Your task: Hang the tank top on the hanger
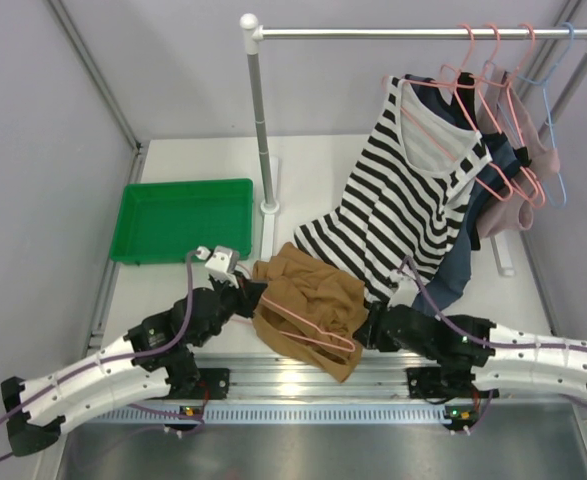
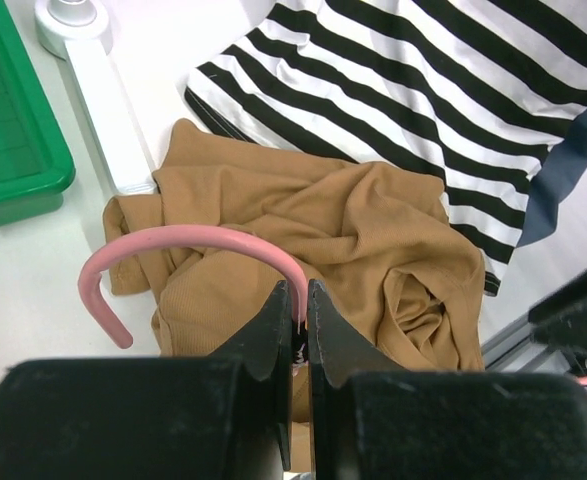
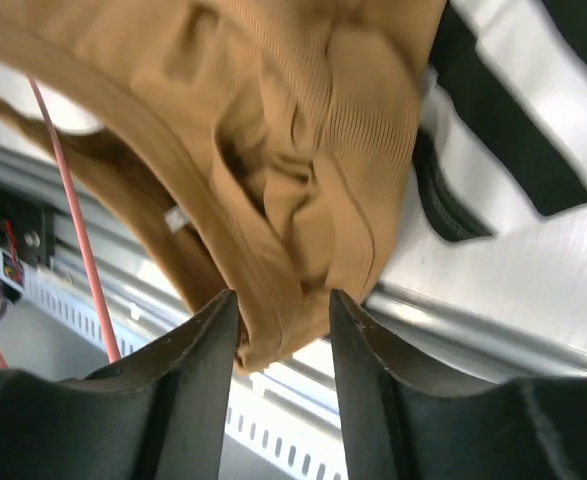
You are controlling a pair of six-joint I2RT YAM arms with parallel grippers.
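The tank top (image 1: 308, 295) lies crumpled in a loose heap at the near edge of the worktop (image 1: 313, 160), between the two arms, its near part spilling over the metal rail at the worktop's front edge. The hanger (image 2: 203, 237) lies partly in the heap. Its hook curves out over the fabric on the left, and a loop of its thin wire shows on top of the cloth near the front. The left end effector (image 2: 306, 290) is closed tight on the wire just below the hook, its two fingers pinching it with no gap showing. The right end effector (image 3: 283, 300) sits at the heap's right side with its fingers standing apart. A folded hem of the tank top lies beyond their tips, and the gap between them is empty. Just behind the heap, the hem of a striped top (image 1: 413, 200) rests on the worktop, hanging from the clothes rail (image 1: 423, 33) above. A green tray (image 1: 183, 183) sits on the worktop's left side.
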